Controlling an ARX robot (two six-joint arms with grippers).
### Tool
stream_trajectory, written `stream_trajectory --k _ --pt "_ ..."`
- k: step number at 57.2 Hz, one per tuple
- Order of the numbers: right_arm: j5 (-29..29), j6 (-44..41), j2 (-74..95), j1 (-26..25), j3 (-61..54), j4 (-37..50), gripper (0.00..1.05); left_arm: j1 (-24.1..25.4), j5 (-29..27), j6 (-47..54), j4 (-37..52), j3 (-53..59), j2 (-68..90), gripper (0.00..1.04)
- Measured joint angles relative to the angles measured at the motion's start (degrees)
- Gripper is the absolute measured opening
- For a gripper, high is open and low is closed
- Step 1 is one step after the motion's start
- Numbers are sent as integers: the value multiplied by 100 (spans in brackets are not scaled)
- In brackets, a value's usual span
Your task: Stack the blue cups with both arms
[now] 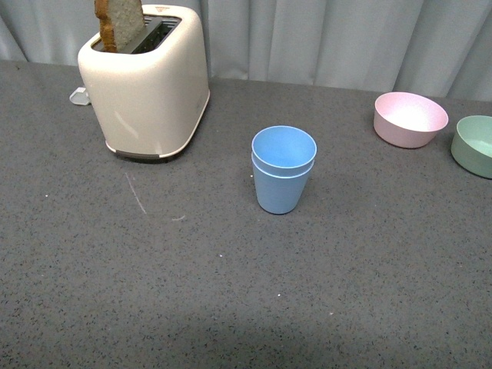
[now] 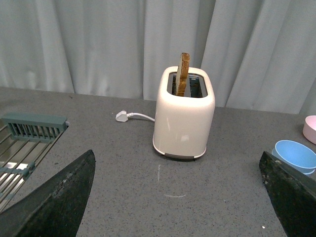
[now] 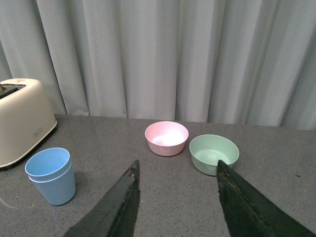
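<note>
The two light blue cups (image 1: 283, 169) stand nested, one inside the other, upright in the middle of the grey table. They also show in the right wrist view (image 3: 50, 175) and at the edge of the left wrist view (image 2: 295, 156). Neither arm shows in the front view. My left gripper (image 2: 177, 180) is open and empty, well back from the toaster, with the cups beyond one finger. My right gripper (image 3: 177, 170) is open and empty, apart from the cups, with the two bowls ahead of it.
A cream toaster (image 1: 146, 81) with a slice of bread (image 1: 119, 23) stands at the back left, its plug (image 2: 122, 116) lying behind it. A pink bowl (image 1: 410, 119) and a green bowl (image 1: 473, 144) sit at the back right. A metal rack (image 2: 24, 143) lies beside the left gripper.
</note>
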State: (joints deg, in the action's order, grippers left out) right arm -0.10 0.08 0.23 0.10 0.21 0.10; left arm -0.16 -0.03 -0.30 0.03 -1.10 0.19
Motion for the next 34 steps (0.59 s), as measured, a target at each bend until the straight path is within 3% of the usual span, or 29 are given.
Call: stream_trajectory --k 14,34 --pt "0 2 0 0 0 0 97 0 0 0 0 0 0 98" --pt "2 4 0 0 0 0 95 0 0 0 0 0 0 98"
